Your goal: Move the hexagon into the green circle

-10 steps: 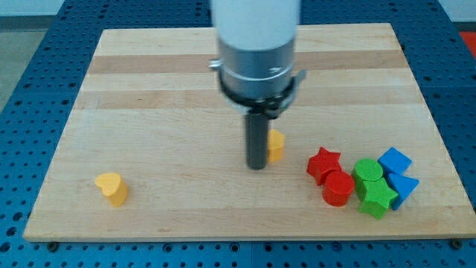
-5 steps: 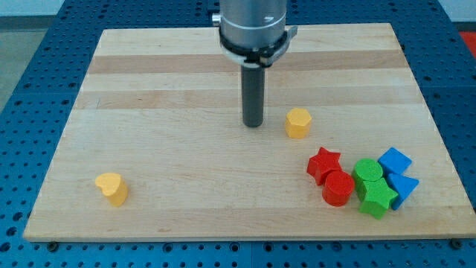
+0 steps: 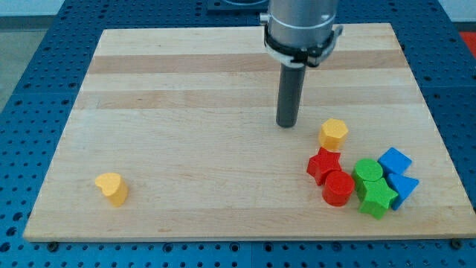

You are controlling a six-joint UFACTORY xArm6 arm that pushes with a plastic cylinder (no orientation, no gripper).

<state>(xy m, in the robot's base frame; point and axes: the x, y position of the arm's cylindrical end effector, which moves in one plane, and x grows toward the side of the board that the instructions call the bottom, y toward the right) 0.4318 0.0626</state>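
Note:
The yellow hexagon (image 3: pixel 334 133) lies on the wooden board right of centre, just above the red star (image 3: pixel 323 164). The green circle (image 3: pixel 367 171) sits lower right of it, in a cluster with the red circle (image 3: pixel 338 188), the green star (image 3: pixel 377 198) and two blue blocks. My tip (image 3: pixel 287 124) stands upper left of the hexagon, a short gap away, not touching it.
A yellow heart (image 3: pixel 112 187) lies near the board's lower left. A blue cube (image 3: pixel 394 161) and a blue triangle (image 3: pixel 404 186) are at the cluster's right side, close to the board's right edge (image 3: pixel 428 119).
The rod has moved to the view's right. The yellow hexagon has slid right and slightly down, now close above the red star.

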